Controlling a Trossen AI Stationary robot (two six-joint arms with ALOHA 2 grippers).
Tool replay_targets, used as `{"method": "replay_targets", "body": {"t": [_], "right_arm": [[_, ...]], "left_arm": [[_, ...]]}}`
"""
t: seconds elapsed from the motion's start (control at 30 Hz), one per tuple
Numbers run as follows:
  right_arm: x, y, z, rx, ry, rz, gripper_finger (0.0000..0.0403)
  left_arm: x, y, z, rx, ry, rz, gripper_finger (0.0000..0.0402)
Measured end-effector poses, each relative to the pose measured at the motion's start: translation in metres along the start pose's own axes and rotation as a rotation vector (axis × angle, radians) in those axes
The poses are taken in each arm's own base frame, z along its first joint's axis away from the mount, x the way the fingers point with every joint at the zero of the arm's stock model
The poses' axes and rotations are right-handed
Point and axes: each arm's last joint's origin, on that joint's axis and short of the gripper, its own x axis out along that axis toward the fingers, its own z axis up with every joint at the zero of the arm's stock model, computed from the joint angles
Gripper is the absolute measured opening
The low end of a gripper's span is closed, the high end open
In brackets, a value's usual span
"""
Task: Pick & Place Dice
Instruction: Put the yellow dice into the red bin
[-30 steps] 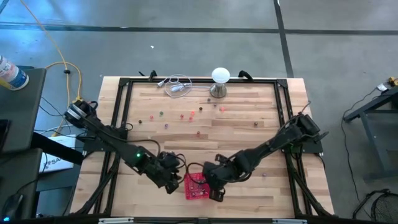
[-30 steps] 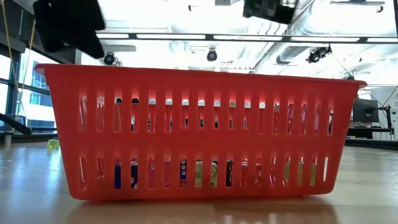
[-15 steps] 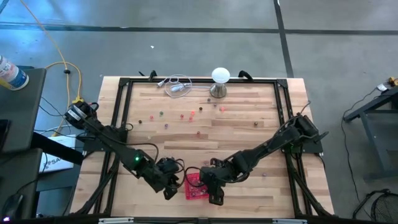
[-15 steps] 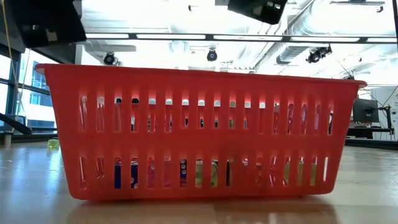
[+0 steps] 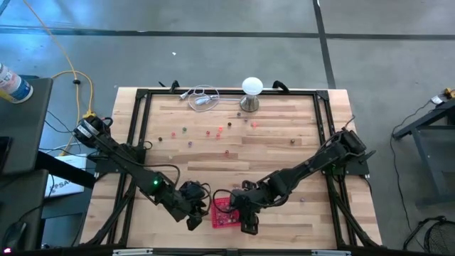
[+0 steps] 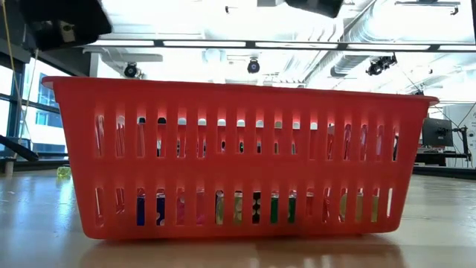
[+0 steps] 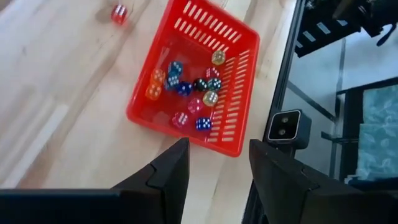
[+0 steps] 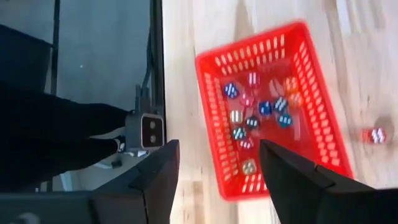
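Observation:
The red basket (image 5: 225, 212) stands near the table's near edge and holds several dice (image 7: 186, 93) in blue, pink, orange, green and dark colours. More dice (image 5: 207, 131) lie scattered over the far half of the table. One red die (image 7: 119, 12) lies on the wood just beside the basket. My left gripper (image 7: 217, 168) hovers open at the basket's left. My right gripper (image 8: 217, 174) hovers open above the basket's right part. Nothing is between the fingers of either gripper.
A white ball-topped metal stand (image 5: 252, 92) and a coiled cable (image 5: 202, 97) are at the far edge. A black frame (image 5: 142, 128) runs around the table. A small camera (image 7: 284, 127) sits at the near edge by the basket. Bare wood lies between the basket and the far dice.
A dark die has dropped into the basket and now lies on its bottom among the others. My right gripper has risen and shifted a little toward the near edge. My left gripper has also risen and drawn back slightly toward the near left.

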Motion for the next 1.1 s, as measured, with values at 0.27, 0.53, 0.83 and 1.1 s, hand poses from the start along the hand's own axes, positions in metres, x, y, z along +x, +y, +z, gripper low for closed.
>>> {"method": "replay_targets", "body": {"t": [0.27,0.53,0.83,1.1], "right_arm": [[0.000,0.016,-0.023,0.100,0.075,-0.046,0.0203],[-0.016,0.012,-0.026,0.224,-0.012,-0.185,0.0203],[-0.035,0.003,-0.025,0.280,-0.049,-0.277,0.0203],[-0.036,-0.005,-0.021,0.268,-0.082,-0.341,0.0203]], "left_arm": [[-0.020,0.017,0.048,0.049,-0.108,0.000,0.0160],[-0.045,0.075,0.080,-0.263,0.046,0.237,0.0160],[-0.064,0.125,0.071,-0.498,0.346,0.636,0.0160],[-0.065,0.144,0.084,-0.447,0.468,0.538,0.0160]]}}
